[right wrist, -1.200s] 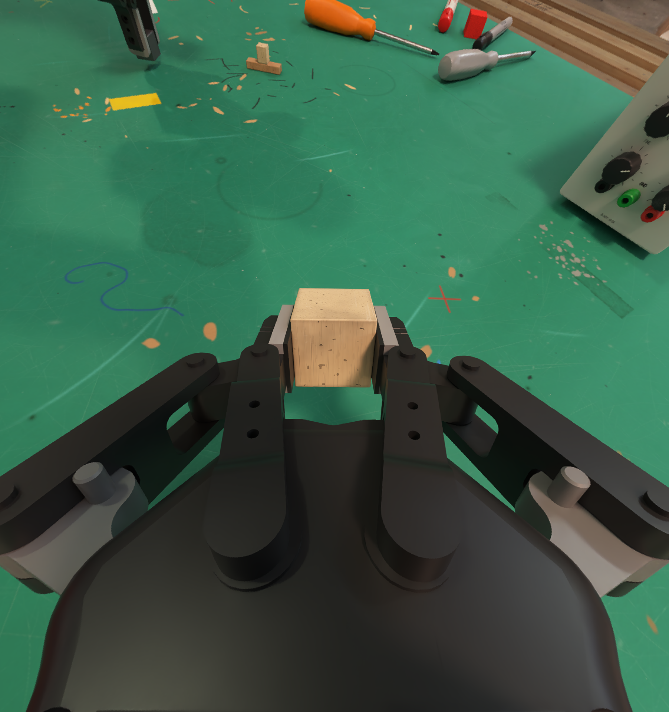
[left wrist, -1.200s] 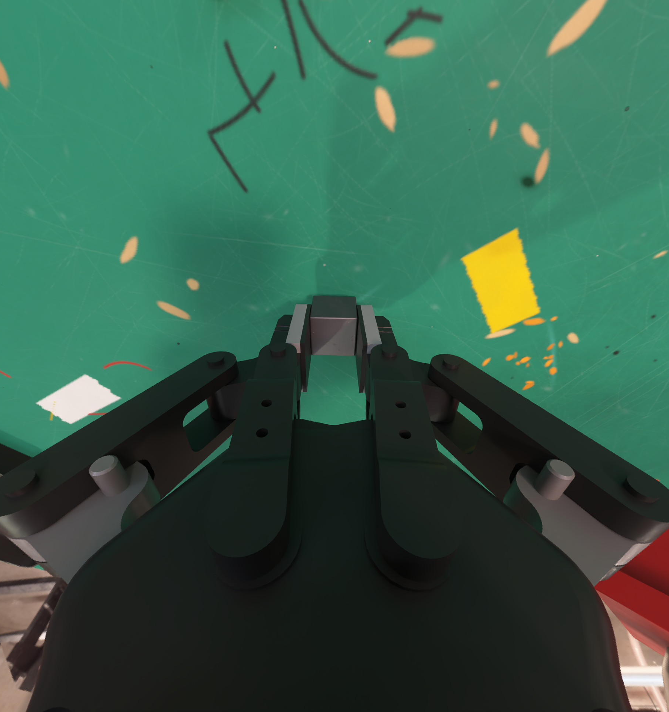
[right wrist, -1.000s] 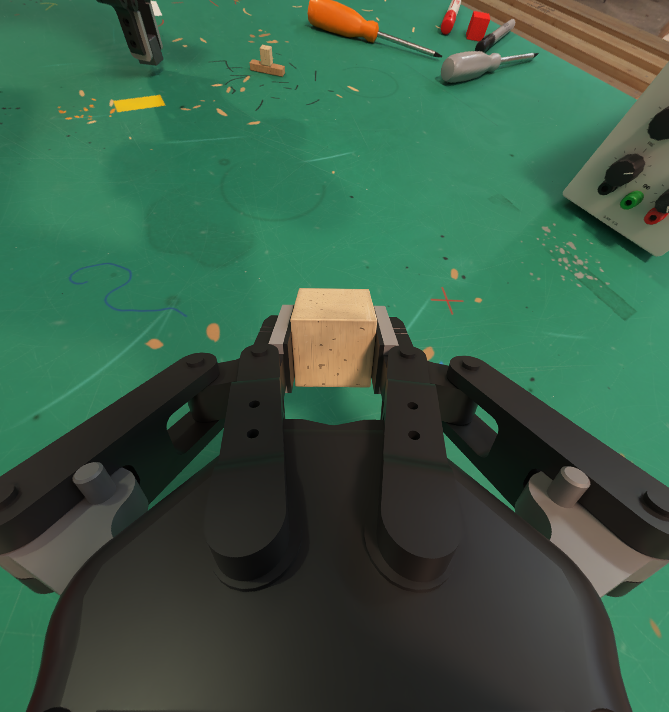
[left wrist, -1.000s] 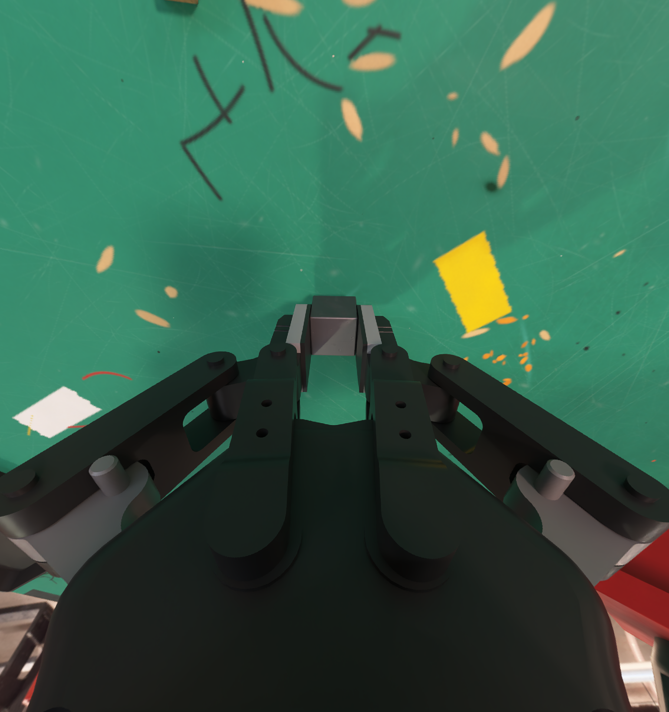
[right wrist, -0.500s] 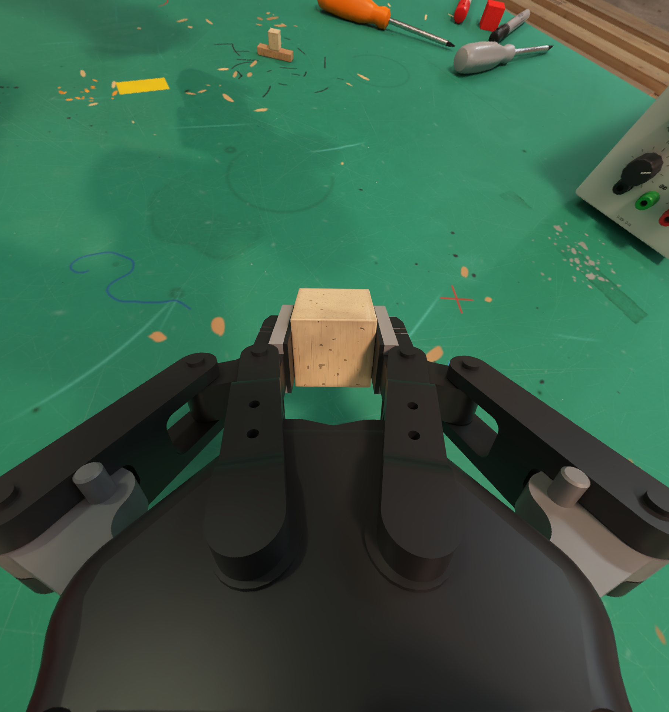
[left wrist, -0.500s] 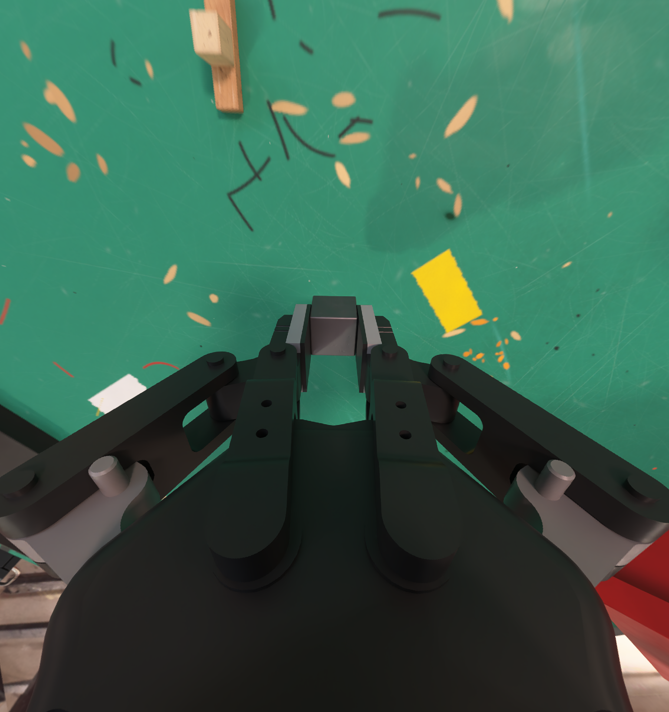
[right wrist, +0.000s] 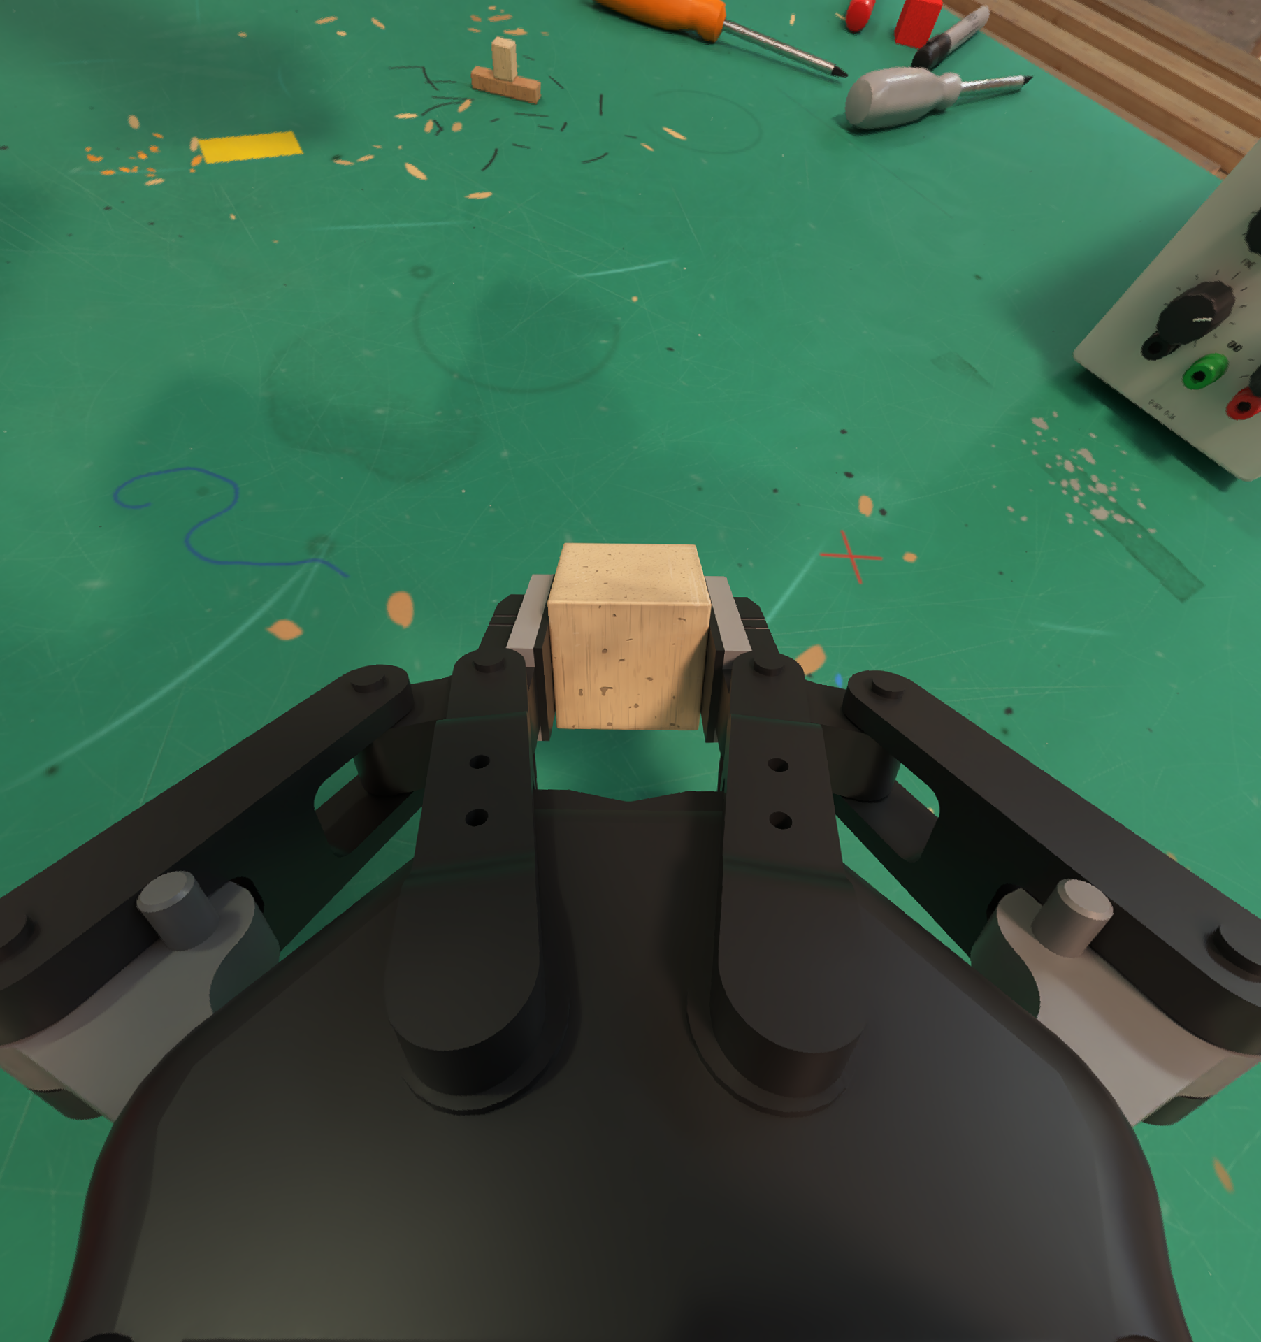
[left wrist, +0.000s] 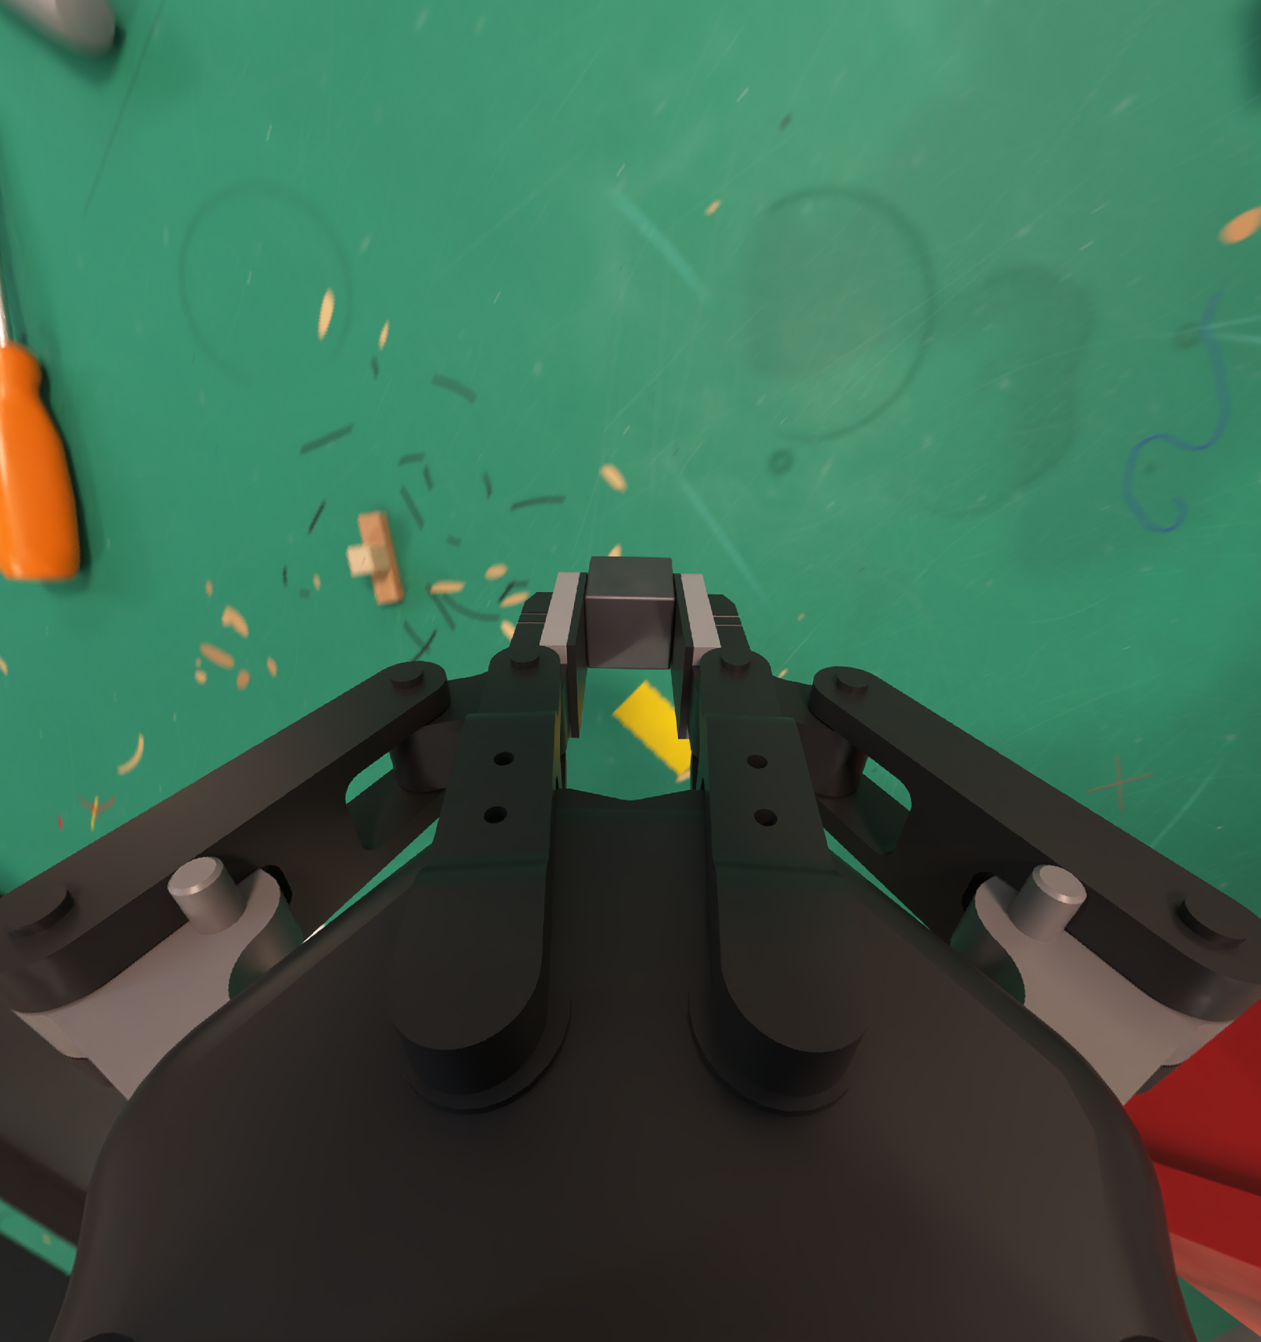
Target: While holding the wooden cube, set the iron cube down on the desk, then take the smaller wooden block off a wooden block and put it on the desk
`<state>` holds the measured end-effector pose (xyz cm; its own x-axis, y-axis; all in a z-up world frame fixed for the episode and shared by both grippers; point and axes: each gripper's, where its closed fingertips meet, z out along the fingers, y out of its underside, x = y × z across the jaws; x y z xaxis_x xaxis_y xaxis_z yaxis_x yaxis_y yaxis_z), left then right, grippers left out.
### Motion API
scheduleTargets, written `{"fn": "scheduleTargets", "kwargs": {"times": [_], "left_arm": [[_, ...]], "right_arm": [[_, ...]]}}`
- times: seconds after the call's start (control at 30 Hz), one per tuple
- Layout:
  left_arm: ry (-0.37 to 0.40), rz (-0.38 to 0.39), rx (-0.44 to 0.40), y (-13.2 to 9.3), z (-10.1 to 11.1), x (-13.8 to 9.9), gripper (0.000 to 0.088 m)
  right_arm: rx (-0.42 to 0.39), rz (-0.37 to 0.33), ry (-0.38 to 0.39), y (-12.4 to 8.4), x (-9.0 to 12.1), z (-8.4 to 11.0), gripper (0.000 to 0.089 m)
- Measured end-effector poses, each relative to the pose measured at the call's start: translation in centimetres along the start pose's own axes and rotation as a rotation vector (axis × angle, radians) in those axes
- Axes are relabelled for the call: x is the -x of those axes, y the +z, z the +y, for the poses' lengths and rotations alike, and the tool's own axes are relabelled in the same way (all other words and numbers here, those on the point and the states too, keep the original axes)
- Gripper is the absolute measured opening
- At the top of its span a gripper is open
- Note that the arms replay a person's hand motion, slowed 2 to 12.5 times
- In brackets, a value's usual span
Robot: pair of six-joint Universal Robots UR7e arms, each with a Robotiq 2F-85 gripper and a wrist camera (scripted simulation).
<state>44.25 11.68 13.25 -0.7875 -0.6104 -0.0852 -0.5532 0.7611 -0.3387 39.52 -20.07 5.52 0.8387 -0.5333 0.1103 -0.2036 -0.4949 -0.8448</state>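
Left claw (left wrist: 628, 617), higher since, pinching iron cube (left wrist: 627, 617); right claw (right wrist: 627, 639) pinching wooden cube (right wrist: 627, 646); panel (right wrist: 1208, 319) print unreadable.

tiny print on the white control panel (right wrist: 1194, 348) is too small to read

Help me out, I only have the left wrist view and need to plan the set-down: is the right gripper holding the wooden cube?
Observer: Yes, the right gripper is shut on the wooden cube.
Operator: Anything big on that side?
Observer: A pale control panel with black knobs sits at the right edge of the right wrist view.
Operator: From above I can't judge the little block. Is it upright?
Observer: Yes, the smaller wooden block stands upright on the flat wooden block.
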Motion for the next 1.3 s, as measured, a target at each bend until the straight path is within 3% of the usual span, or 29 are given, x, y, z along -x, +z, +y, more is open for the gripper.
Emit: {"fn": "scheduleTargets", "kwargs": {"times": [0.3,0.6,0.97,1.3], "left_arm": [[0.211,0.088,-0.091,0.8,-7.0,-7.1,0.0202],[0.367,0.212,-0.083,5.2,-11.3,-14.5,0.0202],[0.469,0.297,-0.011,12.5,-12.7,-21.1,0.0202],[0.493,0.310,0.013,15.6,-12.3,-23.0,0.0202]], "right_arm": [[-0.025,0.011,0.023,-0.5,-0.5,-0.4,0.0318],[-0.042,0.022,0.035,-0.9,-1.0,-0.7,0.0318],[-0.053,0.053,0.022,-1.4,-1.5,-0.9,0.0318],[-0.072,0.060,0.034,-1.9,-1.9,-1.2,0.0318]]}}
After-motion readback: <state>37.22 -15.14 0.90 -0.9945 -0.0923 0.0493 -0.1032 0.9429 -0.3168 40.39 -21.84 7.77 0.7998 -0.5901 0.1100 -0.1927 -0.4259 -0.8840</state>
